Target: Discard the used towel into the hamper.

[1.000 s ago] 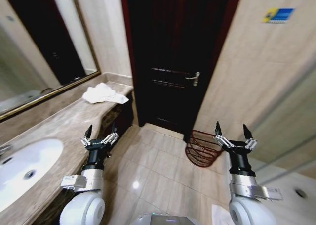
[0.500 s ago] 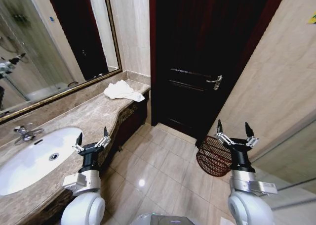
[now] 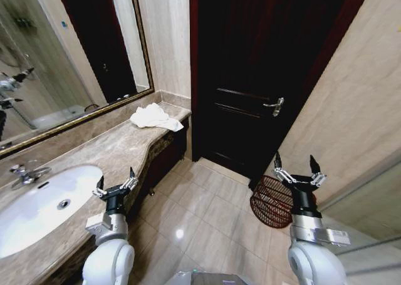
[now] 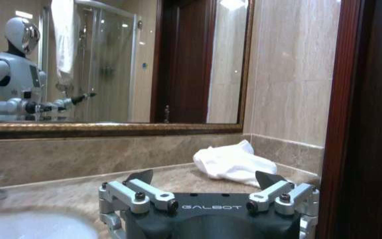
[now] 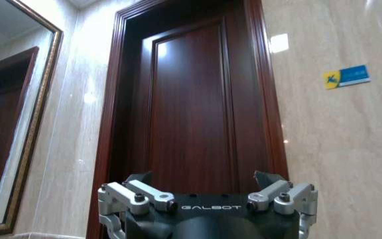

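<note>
The used towel (image 3: 156, 117) lies crumpled at the far end of the marble counter (image 3: 94, 156), at about 11 o'clock from the robot, just below the mirror (image 3: 69, 53) and beside the dark door (image 3: 250, 78). The hamper (image 3: 271, 201) stands on the floor tiles at about 2 o'clock, against the wall by the door frame.

Compared with 1 second ago, the whole head view has swung: the sink (image 3: 44, 207) and mirror take up more of the left side, and towel and hamper sit differently in frame. That reads as the robot turning, not the things moving. Since 0.5 seconds ago little has shifted, so the turn seems nearly finished.

The left gripper (image 3: 115, 185) hovers over the counter edge, jaws spread wide and empty. The right gripper (image 3: 298, 173) is held out high above and short of the hamper, equally wide and empty. The towel remains untouched.
</note>
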Available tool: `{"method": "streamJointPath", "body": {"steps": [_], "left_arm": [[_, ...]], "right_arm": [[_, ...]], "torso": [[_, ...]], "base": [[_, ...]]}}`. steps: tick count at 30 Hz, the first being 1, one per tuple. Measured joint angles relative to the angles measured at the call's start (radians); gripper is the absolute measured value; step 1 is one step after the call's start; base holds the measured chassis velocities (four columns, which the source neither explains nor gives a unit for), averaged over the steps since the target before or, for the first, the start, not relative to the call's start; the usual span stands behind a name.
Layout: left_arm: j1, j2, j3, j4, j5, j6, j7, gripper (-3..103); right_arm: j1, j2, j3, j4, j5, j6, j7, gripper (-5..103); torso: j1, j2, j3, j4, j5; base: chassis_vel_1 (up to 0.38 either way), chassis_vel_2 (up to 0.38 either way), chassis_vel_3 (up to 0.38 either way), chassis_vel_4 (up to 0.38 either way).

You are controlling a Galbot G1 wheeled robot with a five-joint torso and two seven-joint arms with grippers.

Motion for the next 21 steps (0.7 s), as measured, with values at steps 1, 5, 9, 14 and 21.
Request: {"method": "streamJointPath", "body": {"steps": [1, 5, 9, 14, 21], "left_arm": [[-0.003, 0.002, -0.001, 0.002, 0.0, -0.001, 0.0, 100], [-0.008, 0.007, -0.002, 0.005, 0.0, -0.001, -0.005, 100], [-0.009, 0.011, -0.003, 0.006, -0.002, -0.001, -0.008, 100], [-0.01, 0.015, -0.003, 0.006, -0.015, -0.01, -0.009, 100], [-0.017, 0.018, 0.001, -0.005, -0.047, -0.02, -0.008, 100]], "right_arm": [[-0.001, 0.001, 0.0, 0.0, 0.0, 0.001, -0.002, 100], [-0.006, 0.004, -0.001, 0.002, -0.001, 0.005, -0.004, 100], [-0.008, 0.005, -0.002, 0.004, -0.001, 0.012, -0.005, 100], [-0.011, 0.006, -0.002, 0.004, -0.001, 0.027, -0.01, 100], [-0.017, 0.004, -0.002, 0.004, 0.001, 0.053, -0.018, 100]], "torso": [[0.0, 0.0, 0.0, 0.0003, 0.0001], [0.0, 0.0, 0.0, 0.0, 0.0004], [0.0, 0.0, 0.0, 0.0002, 0.0002], [0.0, 0.0, 0.0, 0.0, 0.0002], [0.001, -0.001, 0.0, 0.0004, 0.0003]], "base": [[-0.2, 0.225, 0.23, -0.214], [-0.24, 0.242, 0.243, -0.248], [-0.291, 0.282, 0.283, -0.288], [-0.322, 0.332, 0.334, -0.318], [-0.249, 0.248, 0.21, -0.21]]}}
